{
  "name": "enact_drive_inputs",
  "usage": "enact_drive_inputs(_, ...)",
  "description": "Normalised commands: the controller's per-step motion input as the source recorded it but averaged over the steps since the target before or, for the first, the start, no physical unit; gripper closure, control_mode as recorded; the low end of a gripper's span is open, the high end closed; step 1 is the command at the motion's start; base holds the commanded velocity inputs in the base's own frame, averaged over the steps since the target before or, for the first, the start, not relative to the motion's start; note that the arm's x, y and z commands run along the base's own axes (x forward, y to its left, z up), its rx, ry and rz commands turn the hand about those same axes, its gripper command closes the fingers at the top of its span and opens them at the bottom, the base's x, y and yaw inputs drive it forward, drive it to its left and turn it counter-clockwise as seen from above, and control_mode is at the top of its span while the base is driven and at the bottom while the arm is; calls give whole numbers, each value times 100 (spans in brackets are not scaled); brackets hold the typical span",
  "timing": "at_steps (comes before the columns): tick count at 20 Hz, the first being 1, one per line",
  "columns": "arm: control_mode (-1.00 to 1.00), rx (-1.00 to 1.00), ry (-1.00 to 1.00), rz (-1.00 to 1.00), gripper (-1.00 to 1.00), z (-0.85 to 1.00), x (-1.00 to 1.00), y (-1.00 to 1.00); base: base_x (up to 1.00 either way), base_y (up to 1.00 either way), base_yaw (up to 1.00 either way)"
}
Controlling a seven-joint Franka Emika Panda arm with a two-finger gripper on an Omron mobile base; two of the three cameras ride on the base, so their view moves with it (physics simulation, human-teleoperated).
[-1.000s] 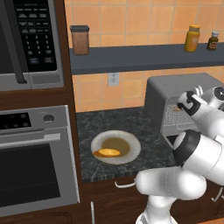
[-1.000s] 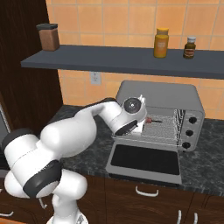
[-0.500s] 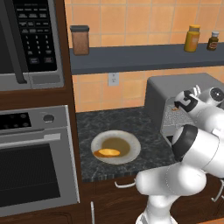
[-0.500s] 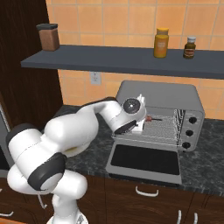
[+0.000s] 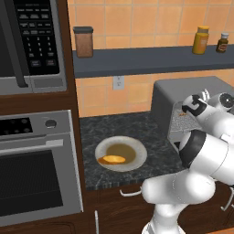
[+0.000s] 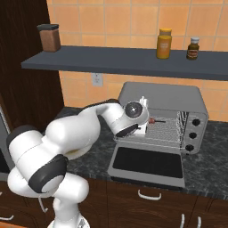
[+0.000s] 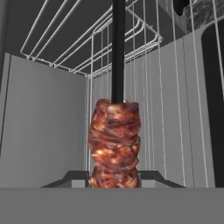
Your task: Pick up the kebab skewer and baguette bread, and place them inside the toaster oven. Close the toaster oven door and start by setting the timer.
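The kebab skewer (image 7: 114,144), dark stick with reddish-brown chunks, stands between my fingertips, pointing into the toaster oven (image 6: 160,95). My gripper (image 7: 114,177) is shut on the skewer, and its tip (image 6: 156,120) pokes over the wire rack (image 6: 167,131) just inside the opening. My gripper (image 6: 146,124) sits at the left side of the oven mouth. The toaster oven door (image 6: 147,164) lies folded down flat in front. Left of the oven, the baguette bread (image 5: 112,159) rests on a round plate (image 5: 137,153).
Three knobs (image 6: 193,132) line the toaster oven's right panel. A shelf (image 6: 124,62) above carries a jar (image 6: 50,38) and two bottles (image 6: 164,43). A microwave (image 5: 32,41) and a built-in steel oven (image 5: 32,178) stand at the left of the dark counter (image 5: 114,125).
My hand has edged slightly further toward the oven mouth with the skewer still held. The baguette, plate and door have not moved.
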Motion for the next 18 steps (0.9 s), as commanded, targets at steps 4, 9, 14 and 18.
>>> enact_drive_inputs(4, -100, 0, 0, 0, -100, 0, 0, 0, 0, 0, 0)
enact_drive_inputs(9, -100, 0, 0, 0, -100, 0, 0, 0, 0, 0, 0)
enact_drive_inputs(14, -100, 0, 0, 0, -100, 0, 0, 0, 0, 0, 0)
enact_drive_inputs(18, -100, 0, 0, 0, -100, 0, 0, 0, 0, 0, 0)
